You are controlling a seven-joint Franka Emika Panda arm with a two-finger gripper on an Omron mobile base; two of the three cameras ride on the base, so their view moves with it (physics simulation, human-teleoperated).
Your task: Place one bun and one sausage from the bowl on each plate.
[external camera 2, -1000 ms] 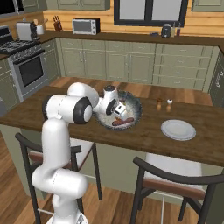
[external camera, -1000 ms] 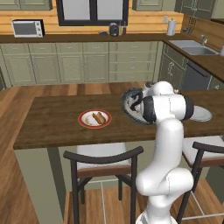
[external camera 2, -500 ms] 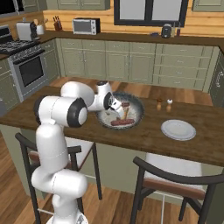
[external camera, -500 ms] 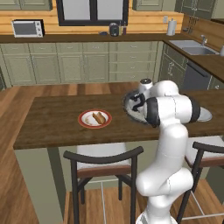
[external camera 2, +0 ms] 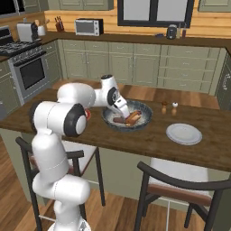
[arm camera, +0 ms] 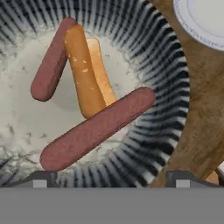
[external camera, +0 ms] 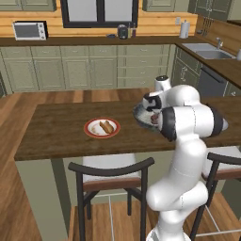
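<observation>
Hand view: bun (arm camera: 89,72), perhaps two sausages (arm camera: 97,128)

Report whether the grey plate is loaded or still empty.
Empty. In the right base view the grey plate shows a bare surface, while the bun and two sausages lie in the bowl.

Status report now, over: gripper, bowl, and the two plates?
Gripper open, above bowl. Bowl holds two sausages, one bun. Red-rimmed plate already has food; grey plate bare. Nothing in the way.
</observation>
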